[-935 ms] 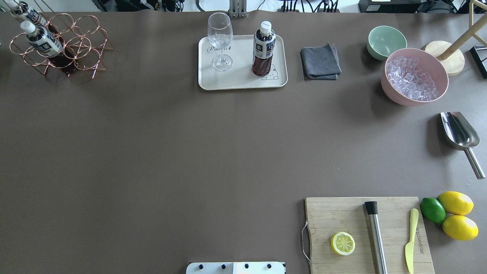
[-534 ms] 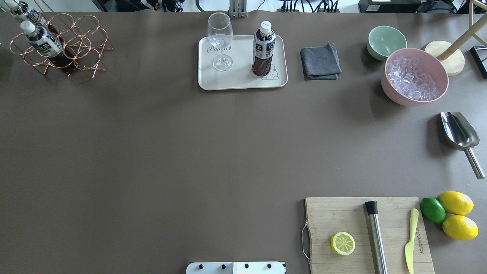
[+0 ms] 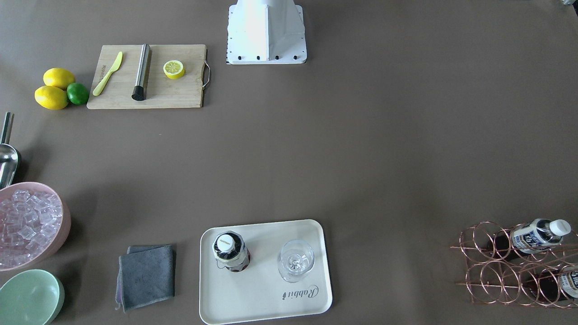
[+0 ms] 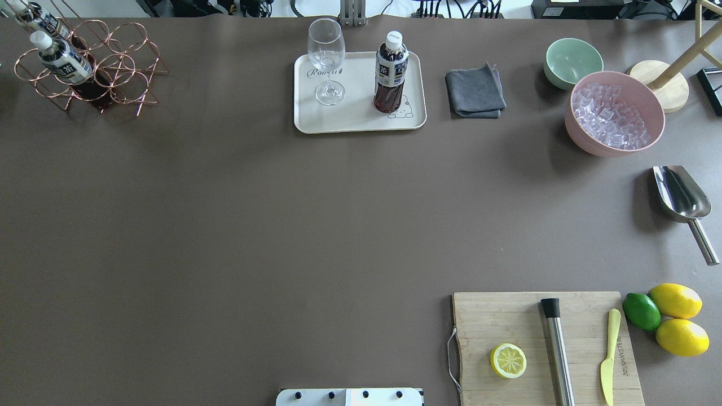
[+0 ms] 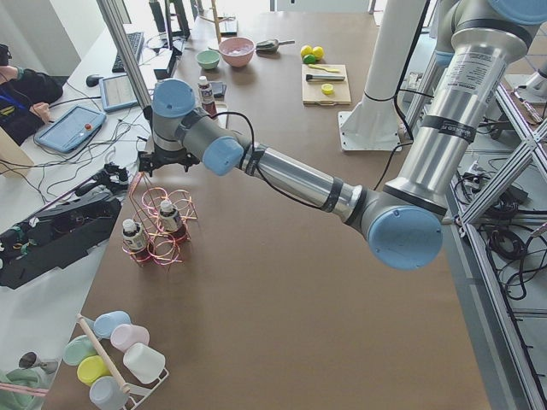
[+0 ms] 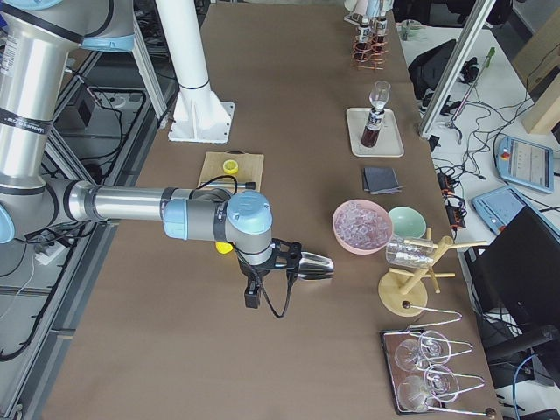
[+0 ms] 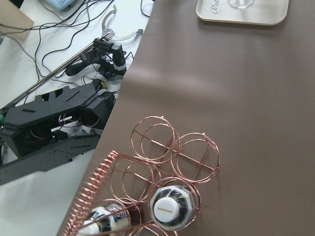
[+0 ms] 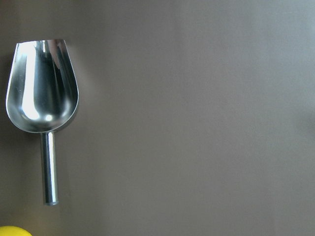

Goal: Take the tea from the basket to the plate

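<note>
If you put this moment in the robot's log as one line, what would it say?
tea: upright on plate, beside wine glass | basket: holds two bottles | left arm: over basket | right arm: over scoop

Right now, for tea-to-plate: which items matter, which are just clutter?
Job: plate; tea bottle standing on it; wire basket; two tea bottles in it.
Clutter: wine glass, grey cloth, green bowl, pink ice bowl, scoop, cutting board, yellow knife, steel rod, lemons, lime.
</note>
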Robot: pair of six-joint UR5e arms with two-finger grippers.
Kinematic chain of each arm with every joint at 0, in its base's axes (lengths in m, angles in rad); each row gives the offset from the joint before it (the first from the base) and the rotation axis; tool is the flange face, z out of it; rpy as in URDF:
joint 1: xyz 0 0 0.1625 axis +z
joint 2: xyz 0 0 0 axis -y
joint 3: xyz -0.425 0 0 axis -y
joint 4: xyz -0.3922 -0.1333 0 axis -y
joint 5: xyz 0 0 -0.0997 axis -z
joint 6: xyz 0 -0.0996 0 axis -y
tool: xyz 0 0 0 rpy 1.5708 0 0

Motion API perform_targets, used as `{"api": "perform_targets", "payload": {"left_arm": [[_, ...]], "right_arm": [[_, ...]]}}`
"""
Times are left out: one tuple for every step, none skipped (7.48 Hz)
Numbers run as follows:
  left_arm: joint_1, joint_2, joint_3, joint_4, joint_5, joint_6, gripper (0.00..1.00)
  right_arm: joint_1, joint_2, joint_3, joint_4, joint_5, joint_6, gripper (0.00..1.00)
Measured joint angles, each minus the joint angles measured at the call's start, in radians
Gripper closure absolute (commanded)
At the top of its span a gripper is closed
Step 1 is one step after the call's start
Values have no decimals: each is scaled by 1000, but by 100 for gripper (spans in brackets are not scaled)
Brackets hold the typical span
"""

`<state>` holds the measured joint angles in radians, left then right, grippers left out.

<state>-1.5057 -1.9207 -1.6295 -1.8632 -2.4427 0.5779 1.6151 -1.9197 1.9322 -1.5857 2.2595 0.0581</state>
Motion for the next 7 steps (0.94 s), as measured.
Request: {"api": "perform_targets", "payload": {"left_arm": [[-4, 66, -50, -7, 0, -175, 2], [-15, 107, -73, -28, 2, -286, 2], [-25, 124, -70, -45, 1, -345, 2], [-38, 119, -67, -41, 0, -414, 2], [-49, 105, -72, -8, -8, -519, 2], [-55, 100, -75, 34, -31, -655, 2], [-58, 106, -85, 80, -25, -756, 2]], "right_arm": [[0, 0, 0, 1, 0, -1, 0], [0, -1, 1, 1, 0, 0, 0], [0, -1, 1, 1, 0, 0, 0], [0, -1, 0, 1, 0, 0, 0], [0, -2, 0, 1, 0, 0, 0], [1, -2, -1, 0, 1, 0, 0], [5, -5, 0, 0, 1, 0, 0]]}}
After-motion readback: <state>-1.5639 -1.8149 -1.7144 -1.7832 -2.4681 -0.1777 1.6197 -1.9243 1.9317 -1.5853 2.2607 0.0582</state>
